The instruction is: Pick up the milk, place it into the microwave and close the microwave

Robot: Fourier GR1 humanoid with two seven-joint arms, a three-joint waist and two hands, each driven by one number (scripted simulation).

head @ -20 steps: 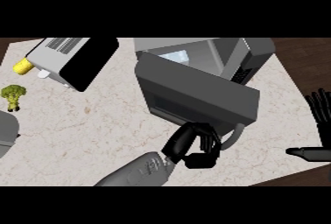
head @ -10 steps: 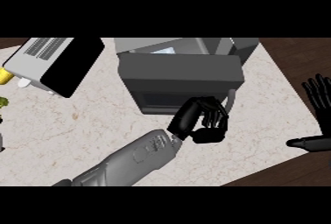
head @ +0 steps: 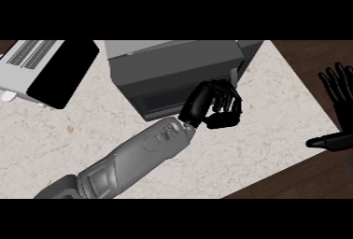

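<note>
Item: microwave (head: 172, 70), grey, on the pale marbled worktop (head: 62, 135), toward the far edge. Door appears swung nearly or fully against the body; from this steep angle the seam cannot be made out for certain.

Item: left robot hand (head: 214, 105), black, on a grey forearm crossing the worktop from the lower left. Fingers curled, knuckles against the microwave's front right corner. Nothing visible in its grasp.

Item: right robot hand (head: 338, 100), at the right edge over the dark floor, fingers straight and spread, resting.

Item: toaster (head: 45, 70), white-grey with a black side panel, far left, well apart from the microwave.

Item: milk. Not visible anywhere on the worktop; judged to be inside the microwave, though the pictures cannot confirm this.

Step in hand, as judged: closing the door, near its end. Next move calls for a final press until the door seats flush, then withdrawal of the left robot hand clear of the front.
</note>
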